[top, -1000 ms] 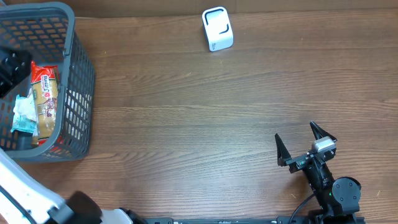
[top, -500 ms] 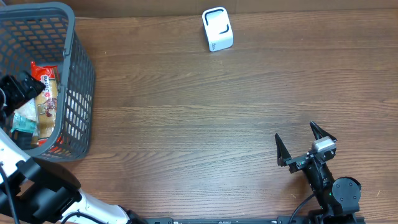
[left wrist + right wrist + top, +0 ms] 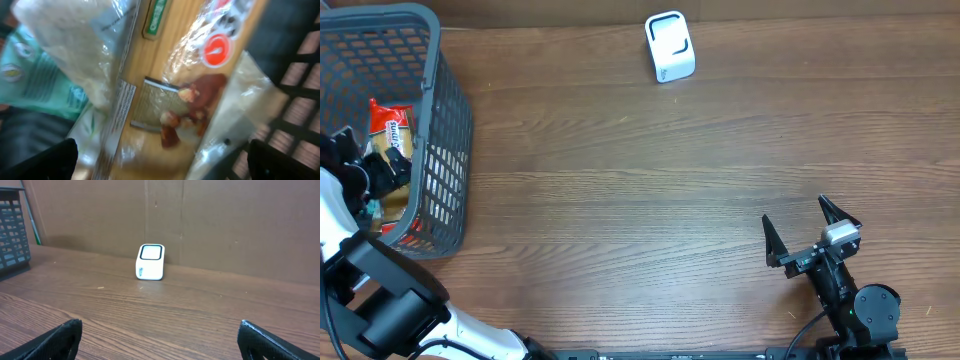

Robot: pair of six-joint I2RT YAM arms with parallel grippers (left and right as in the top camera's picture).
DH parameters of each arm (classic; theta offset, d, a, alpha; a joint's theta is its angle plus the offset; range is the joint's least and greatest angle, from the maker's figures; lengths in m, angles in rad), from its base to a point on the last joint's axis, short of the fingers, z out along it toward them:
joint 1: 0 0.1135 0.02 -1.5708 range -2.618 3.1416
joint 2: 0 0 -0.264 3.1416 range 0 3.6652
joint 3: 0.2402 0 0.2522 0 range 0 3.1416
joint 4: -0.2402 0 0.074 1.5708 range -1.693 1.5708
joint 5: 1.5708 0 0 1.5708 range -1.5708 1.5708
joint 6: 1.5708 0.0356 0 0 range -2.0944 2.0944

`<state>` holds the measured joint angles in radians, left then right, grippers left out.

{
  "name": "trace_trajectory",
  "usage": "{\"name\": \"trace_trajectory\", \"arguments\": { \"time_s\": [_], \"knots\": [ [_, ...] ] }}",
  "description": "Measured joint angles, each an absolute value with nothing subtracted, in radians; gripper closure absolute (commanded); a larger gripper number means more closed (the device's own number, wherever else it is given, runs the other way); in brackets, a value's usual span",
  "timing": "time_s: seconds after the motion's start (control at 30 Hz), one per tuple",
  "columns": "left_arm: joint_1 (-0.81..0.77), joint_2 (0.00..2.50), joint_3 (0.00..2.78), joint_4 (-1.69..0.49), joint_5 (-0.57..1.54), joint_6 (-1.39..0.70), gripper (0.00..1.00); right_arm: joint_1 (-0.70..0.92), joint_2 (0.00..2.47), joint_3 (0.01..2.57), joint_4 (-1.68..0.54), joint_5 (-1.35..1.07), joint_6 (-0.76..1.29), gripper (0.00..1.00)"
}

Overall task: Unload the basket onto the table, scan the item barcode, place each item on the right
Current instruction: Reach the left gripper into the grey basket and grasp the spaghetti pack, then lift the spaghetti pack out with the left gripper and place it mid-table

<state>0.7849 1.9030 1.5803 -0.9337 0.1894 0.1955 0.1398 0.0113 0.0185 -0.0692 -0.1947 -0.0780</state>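
The white barcode scanner stands at the far edge of the table, and it also shows in the right wrist view as a small white box. Several snack packets lie in the grey basket. Among them is a tan and red packet. My left gripper is down inside the basket. In the left wrist view it is open, close above the tan packet, with nothing between the fingers. My right gripper stands open above the bare table at the front right, seen wide open facing the scanner.
Beside the tan packet lie a clear white packet and a teal packet. The basket's mesh wall is just right of the left gripper. A corner of the basket shows at the left of the right wrist view. A cardboard wall backs the table.
My left arm has moved toward the front of the basket and lower onto the packets. The right arm has not moved.
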Motion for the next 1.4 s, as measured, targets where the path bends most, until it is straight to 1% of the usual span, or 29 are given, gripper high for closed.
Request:
{"name": "trace_trajectory", "arguments": {
  "time_s": [0.13,0.17,0.23,0.27,0.3,0.4,0.63,0.83,1.0,1.07,1.23,1.4],
  "knots": [
    [0.784,1.903,1.467,-0.81,0.21,0.204,0.0,0.14,0.011,0.019,-0.069,-0.195,-0.078,0.0],
    [0.783,1.903,1.451,-0.793,0.214,0.206,0.03,0.14,0.011,0.019,-0.07,-0.195,-0.078,0.0],
    [0.78,1.903,1.424,-0.754,0.223,0.213,0.25,0.14,0.011,0.019,-0.07,-0.195,-0.078,0.0],
    [0.778,1.903,1.417,-0.738,0.228,0.213,0.47,0.14,0.011,0.019,-0.07,-0.195,-0.078,0.0],
    [0.778,1.903,1.412,-0.731,0.229,0.213,0.64,0.14,0.011,0.019,-0.069,-0.195,-0.078,0.0],
    [0.78,1.902,1.4,-0.728,0.239,0.218,0.96,0.14,0.011,0.019,-0.069,-0.195,-0.078,0.0],
    [0.778,1.892,1.401,-0.733,0.267,0.22,0.96,0.14,0.011,0.019,-0.07,-0.195,-0.078,0.0],
    [0.778,1.898,1.467,-0.866,0.261,0.215,0.96,0.14,0.011,0.019,-0.069,-0.195,-0.078,0.0],
    [0.778,1.925,1.655,-1.033,0.244,0.162,0.96,0.14,0.011,0.019,-0.07,-0.195,-0.078,0.0],
    [0.778,1.929,1.793,-1.1,0.24,0.13,0.96,0.14,0.011,0.019,-0.07,-0.195,-0.078,0.0],
    [0.778,1.925,1.997,-1.155,0.25,0.083,0.96,0.14,0.011,0.019,-0.07,-0.195,-0.078,0.0],
    [0.762,1.867,2.129,-1.168,0.328,0.045,0.96,0.14,0.011,0.019,-0.07,-0.195,-0.078,0.0]
  ]
}}
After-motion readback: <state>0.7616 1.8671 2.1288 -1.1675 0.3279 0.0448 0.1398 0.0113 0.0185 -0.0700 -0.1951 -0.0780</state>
